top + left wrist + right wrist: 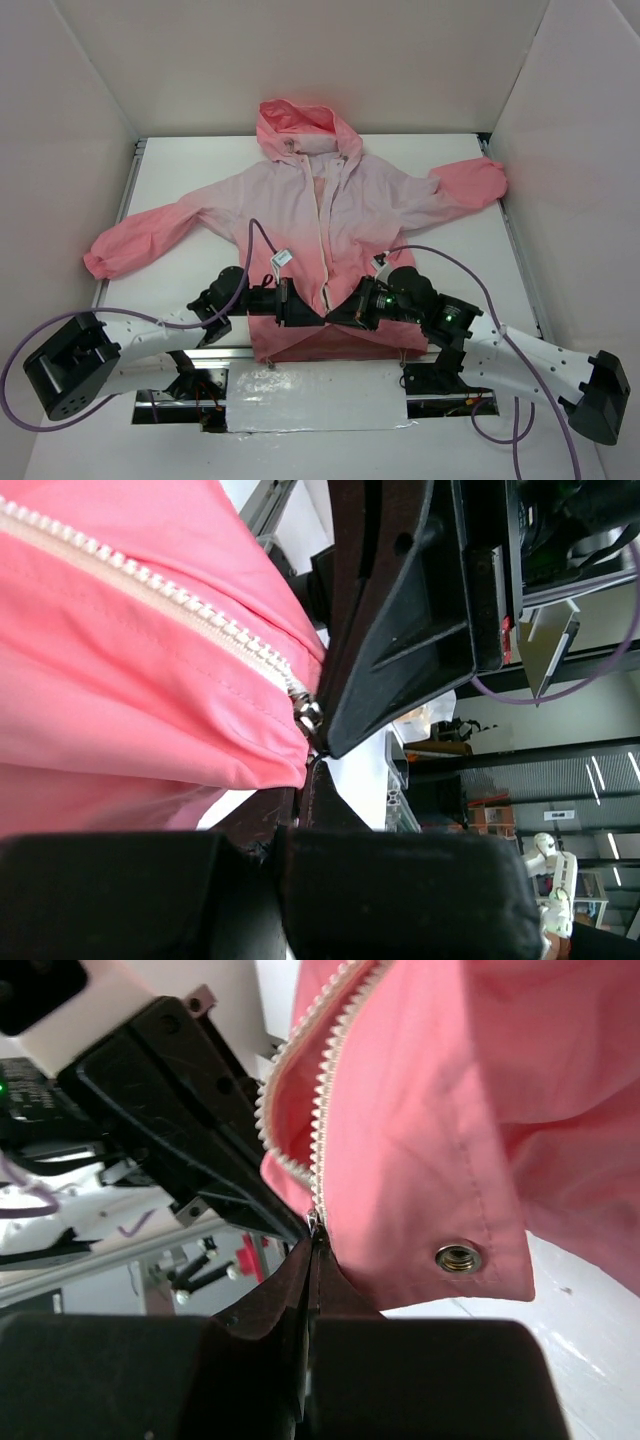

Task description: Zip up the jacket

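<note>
The jacket (370, 200) lies spread flat on the table, hood at the far end, coral hem toward the arms. Its white zipper (324, 215) stands open up the chest. My left gripper (316, 314) and right gripper (334, 313) meet tip to tip at the zipper's bottom end, just above the hem. In the left wrist view the left gripper (313, 766) is shut right under the small silver slider (306, 715). In the right wrist view the right gripper (314, 1234) is pinched shut on the zipper's lower end, and the teeth (322, 1110) part above it.
White walls close in on three sides of the table (180, 170). A strip of silver foil (310, 400) covers the front edge between the arm bases. Purple cables (250, 235) loop over the jacket's lower part. A metal snap (458, 1257) sits in the hem corner.
</note>
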{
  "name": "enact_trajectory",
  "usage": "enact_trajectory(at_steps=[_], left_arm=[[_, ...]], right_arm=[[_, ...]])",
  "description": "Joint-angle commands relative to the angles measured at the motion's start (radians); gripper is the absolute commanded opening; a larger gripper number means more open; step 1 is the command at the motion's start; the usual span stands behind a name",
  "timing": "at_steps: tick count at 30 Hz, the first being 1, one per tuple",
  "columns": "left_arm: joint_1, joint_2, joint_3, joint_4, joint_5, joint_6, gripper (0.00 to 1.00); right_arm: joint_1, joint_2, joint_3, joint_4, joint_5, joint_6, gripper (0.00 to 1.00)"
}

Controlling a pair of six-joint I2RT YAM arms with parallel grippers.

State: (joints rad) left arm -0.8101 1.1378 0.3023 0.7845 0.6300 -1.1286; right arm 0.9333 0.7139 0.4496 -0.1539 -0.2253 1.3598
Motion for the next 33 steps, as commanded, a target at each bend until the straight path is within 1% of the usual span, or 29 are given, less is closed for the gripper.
enact_trajectory(at_steps=[1, 4, 7, 10, 11, 12, 13, 14, 15, 19, 23, 27, 29, 31, 33], left_arm=[[-0.035, 0.008, -0.009, 0.036, 0.102, 0.013, 0.0], [-0.034, 0.014, -0.003, 0.021, 0.091, 0.015, 0.0], [-0.035, 0.026, -0.003, 0.044, 0.091, 0.003, 0.0], [-0.037, 0.049, 0.001, 0.076, 0.099, -0.008, 0.0], [-0.038, 0.063, 0.004, 0.084, 0.102, -0.011, 0.0], [-0.04, 0.069, 0.006, 0.102, 0.105, -0.014, 0.0], [-0.041, 0.077, 0.008, 0.111, 0.114, -0.019, 0.0], [-0.043, 0.092, 0.011, 0.125, 0.119, -0.023, 0.0], [-0.046, 0.1, 0.012, 0.149, 0.125, -0.028, 0.0], [-0.06, 0.132, 0.021, 0.208, 0.16, -0.045, 0.0], [-0.08, 0.137, 0.038, 0.177, 0.163, -0.022, 0.0], [-0.09, 0.132, 0.031, 0.18, 0.149, -0.022, 0.0], [-0.092, 0.126, 0.029, 0.168, 0.146, -0.019, 0.0], [-0.095, 0.116, 0.034, 0.151, 0.139, -0.01, 0.0], [-0.103, 0.103, 0.041, 0.093, 0.126, 0.013, 0.0]], right_arm=[[-0.028, 0.047, 0.061, 0.065, -0.025, -0.053, 0.0], [-0.03, 0.023, 0.063, -0.015, -0.009, -0.064, 0.0], [-0.028, -0.065, 0.025, -0.041, 0.004, -0.06, 0.0], [-0.031, -0.123, -0.021, 0.031, -0.014, -0.067, 0.0], [-0.034, -0.131, -0.064, 0.127, -0.019, -0.071, 0.0], [-0.039, -0.134, -0.077, 0.149, -0.013, -0.073, 0.0], [-0.047, -0.119, -0.094, 0.165, -0.008, -0.079, 0.0], [-0.059, -0.104, -0.095, 0.215, -0.011, -0.1, 0.0], [-0.088, -0.084, -0.095, 0.224, -0.012, -0.102, 0.0], [-0.148, 0.011, -0.057, 0.312, -0.042, -0.132, 0.0], [-0.2, 0.053, 0.017, 0.306, -0.072, -0.175, 0.0], [-0.243, 0.136, 0.084, 0.226, -0.094, -0.206, 0.0], [-0.27, 0.163, 0.087, 0.252, -0.108, -0.206, 0.0], [-0.295, 0.222, 0.109, 0.264, -0.127, -0.206, 0.0], [-0.338, 0.299, 0.165, 0.255, -0.134, -0.215, 0.0]])
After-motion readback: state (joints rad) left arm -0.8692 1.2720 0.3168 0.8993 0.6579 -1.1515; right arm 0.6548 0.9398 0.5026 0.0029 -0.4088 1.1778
